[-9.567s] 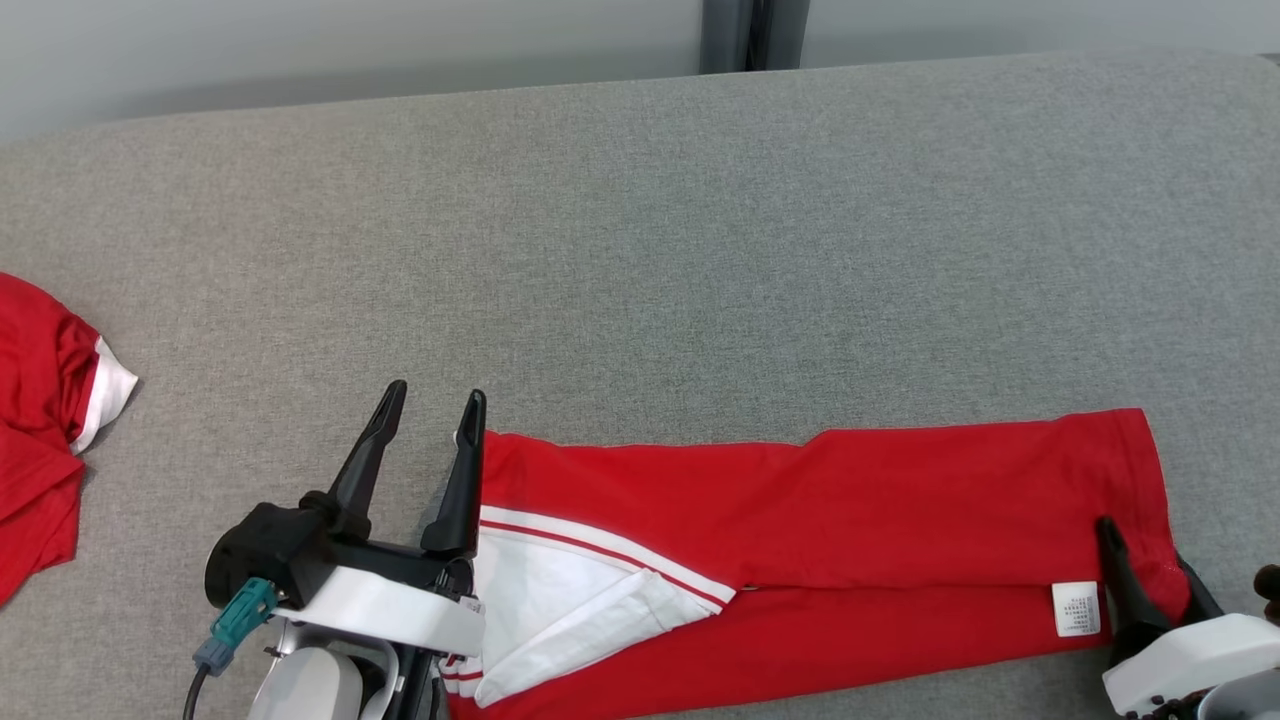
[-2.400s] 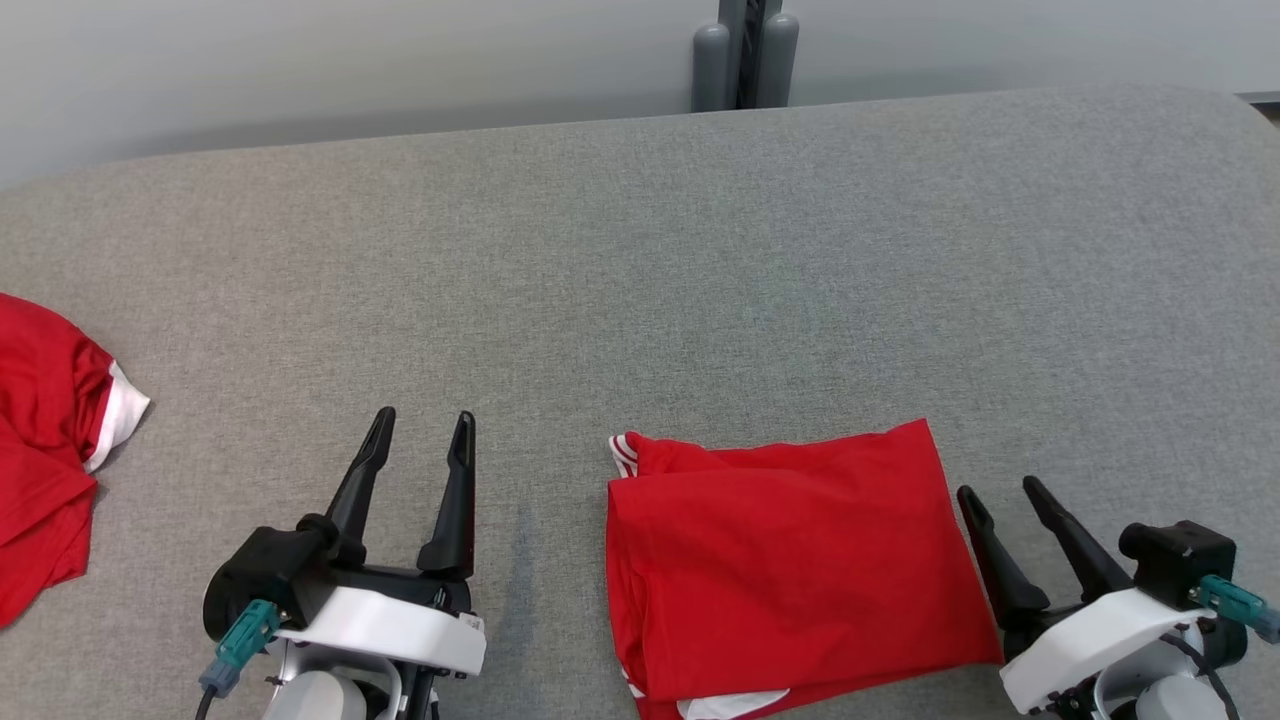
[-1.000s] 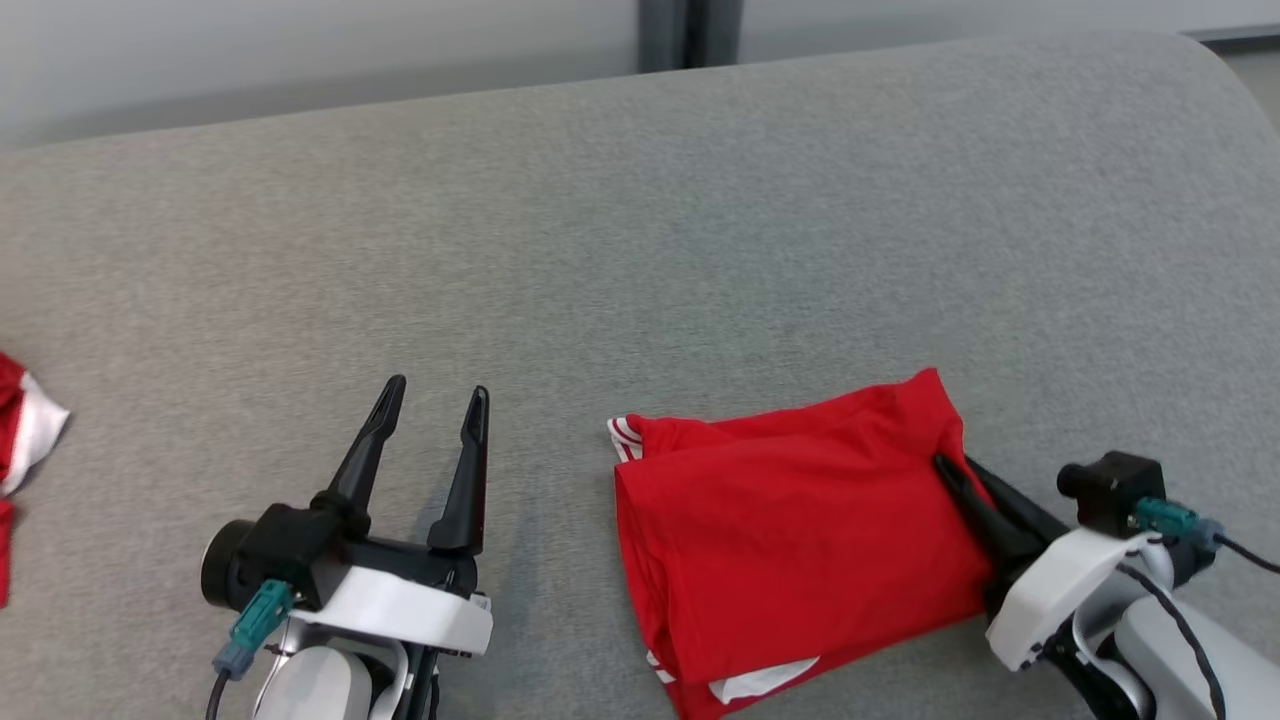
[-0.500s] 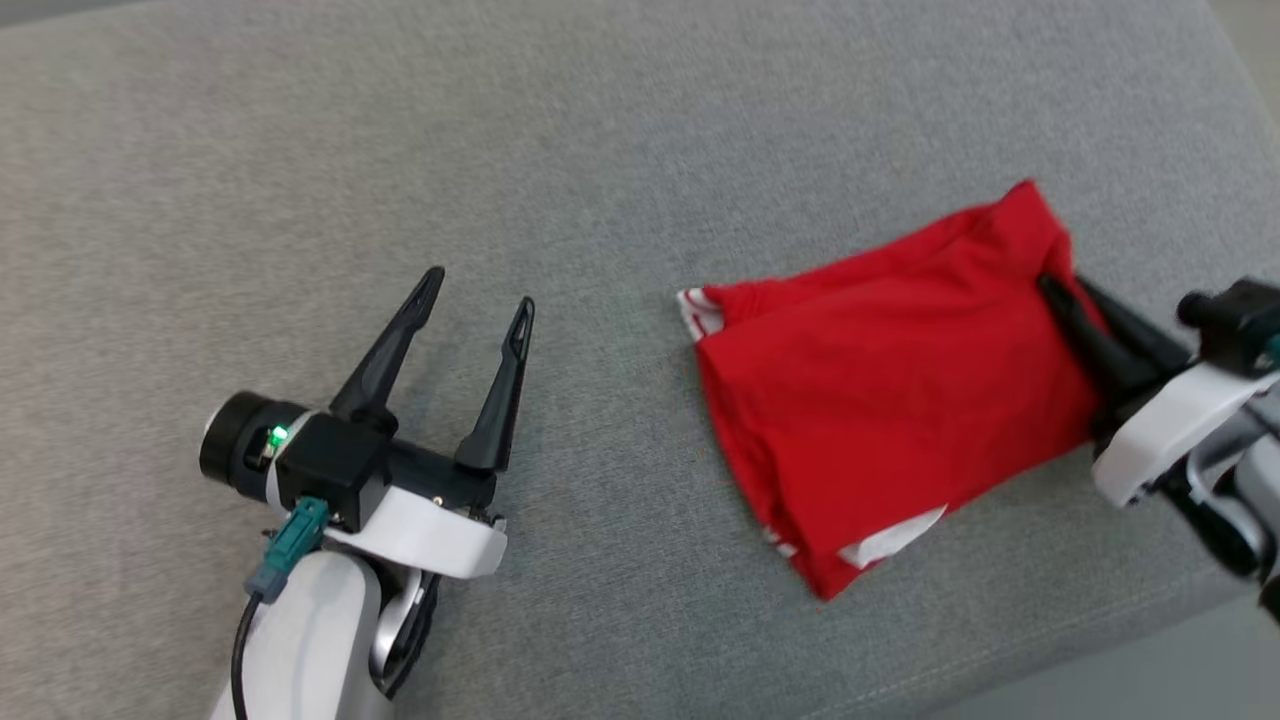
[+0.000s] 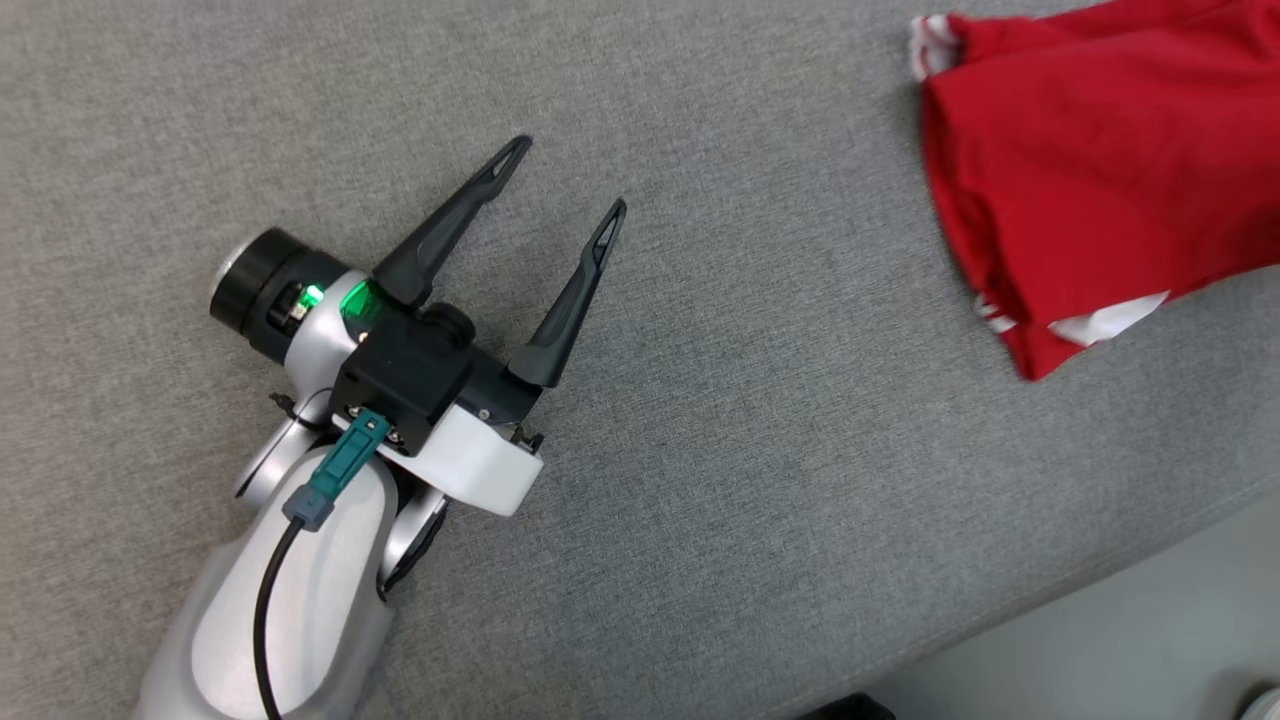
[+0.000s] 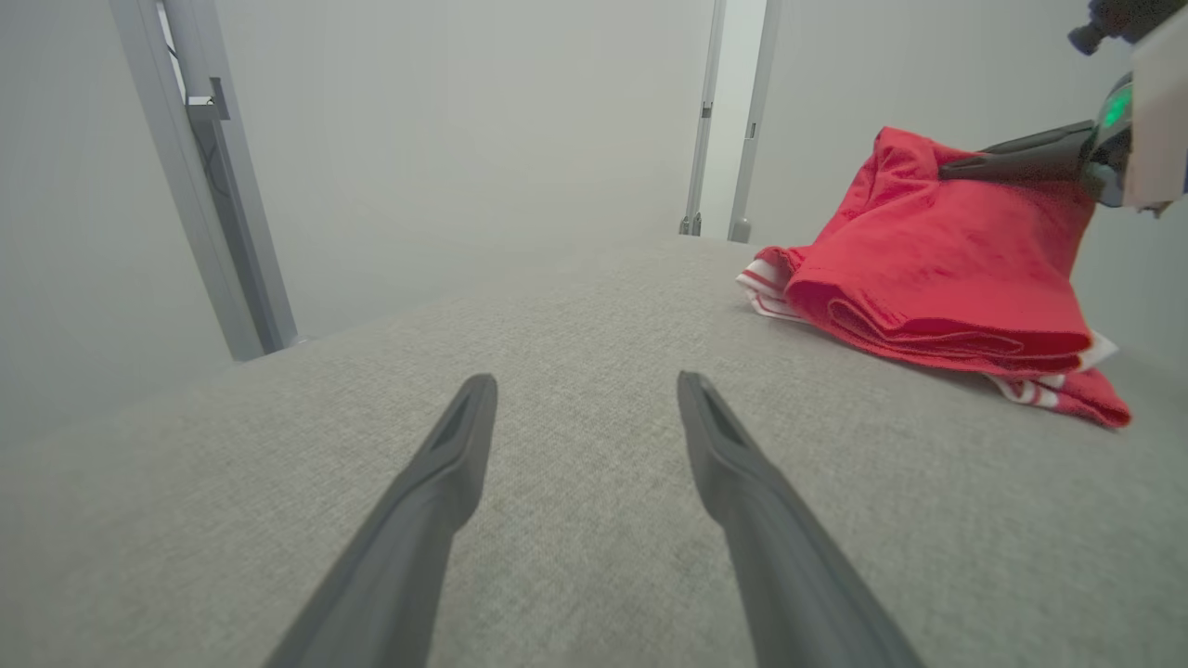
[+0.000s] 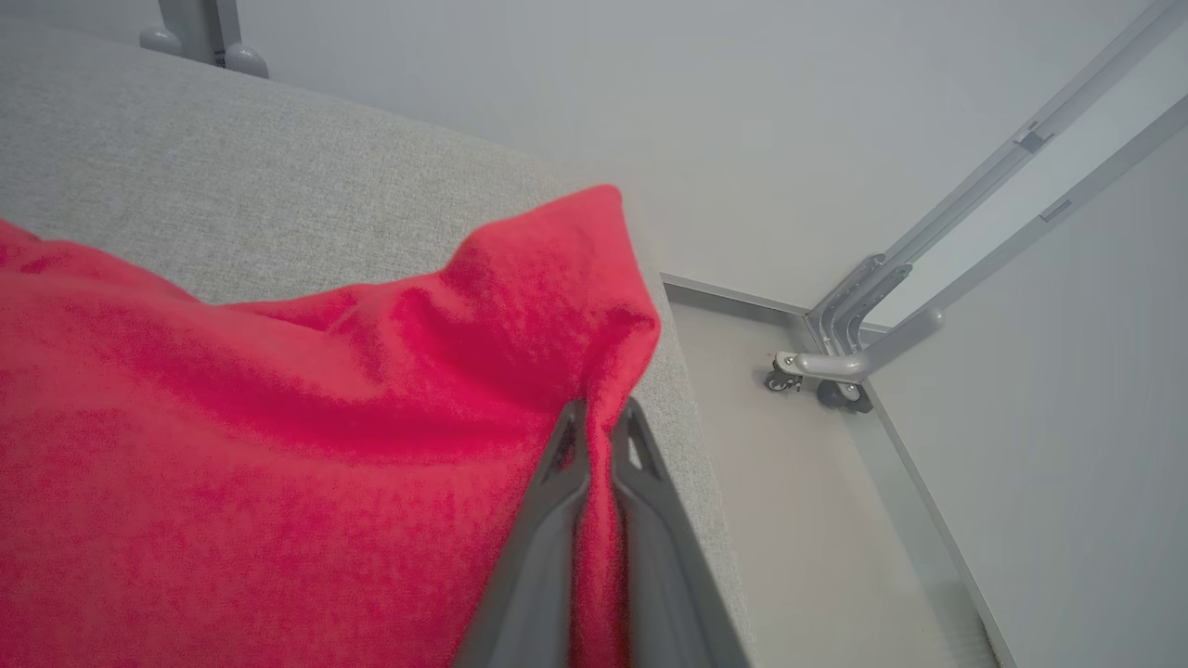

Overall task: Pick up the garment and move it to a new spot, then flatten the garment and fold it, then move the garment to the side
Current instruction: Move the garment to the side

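The garment [image 5: 1090, 170], a folded red jersey with striped trim and a bit of white showing at its edges, lies at the upper right of the head view on the grey padded table [image 5: 760, 460]. My right gripper [image 7: 599, 417] is shut on a fold at the garment's [image 7: 278, 445] far corner, which is lifted into a peak. In the left wrist view the garment [image 6: 937, 269] sits to the right, its right side raised by the right gripper [image 6: 956, 167]. My left gripper [image 5: 570, 175] hovers open over bare table, well left of the garment, with nothing between its fingers [image 6: 445, 473].
The table's rounded edge [image 5: 1050, 600] runs diagonally across the lower right of the head view, with pale floor [image 5: 1130, 650] beyond. In the right wrist view the table ends just right of the grip, above floor and a grey wheeled frame [image 7: 863, 343].
The head camera has swung, shifting the whole picture. The right gripper, open before, has shut on the garment's corner and dragged it along the table; its far corner now stands lifted. The left gripper stays open.
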### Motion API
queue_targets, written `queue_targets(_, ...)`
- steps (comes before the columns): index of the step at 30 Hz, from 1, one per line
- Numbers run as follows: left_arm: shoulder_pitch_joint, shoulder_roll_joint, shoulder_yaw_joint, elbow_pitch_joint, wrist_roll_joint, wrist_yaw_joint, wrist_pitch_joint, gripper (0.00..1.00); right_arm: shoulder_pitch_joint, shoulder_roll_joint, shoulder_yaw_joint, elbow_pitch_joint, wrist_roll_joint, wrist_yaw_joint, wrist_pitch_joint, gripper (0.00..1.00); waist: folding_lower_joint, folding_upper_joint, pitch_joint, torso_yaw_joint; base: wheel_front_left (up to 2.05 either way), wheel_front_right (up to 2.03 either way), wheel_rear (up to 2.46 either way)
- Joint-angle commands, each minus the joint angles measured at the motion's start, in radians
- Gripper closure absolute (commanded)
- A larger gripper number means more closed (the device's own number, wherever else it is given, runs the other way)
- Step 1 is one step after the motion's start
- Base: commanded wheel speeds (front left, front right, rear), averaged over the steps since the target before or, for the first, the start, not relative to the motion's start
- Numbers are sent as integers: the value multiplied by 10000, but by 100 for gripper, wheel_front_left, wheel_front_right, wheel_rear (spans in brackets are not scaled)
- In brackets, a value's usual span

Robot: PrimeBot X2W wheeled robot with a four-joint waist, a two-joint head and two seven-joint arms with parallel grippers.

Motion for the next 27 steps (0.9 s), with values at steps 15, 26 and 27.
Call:
queue_targets(15, -352, 174, -489, -684, -125, 39, 328, 0, -1317, 56, -2784, 2126, -2108, -11, -42, 15, 0, 0, 761, 431, 0, 0, 0)
queue_targets(26, -139, -87, -649, -206, -356, 202, -299, 0, -924, 441, -2832, 2206, -2216, -10, -39, 0, 0, 0, -169, 765, 0, 0, 0)
queue_targets(27, -104, -118, -634, -155, -398, 237, -367, 0, -877, 498, -2798, 2090, -2166, -10, -39, 0, 0, 0, -305, 794, 0, 0, 0)
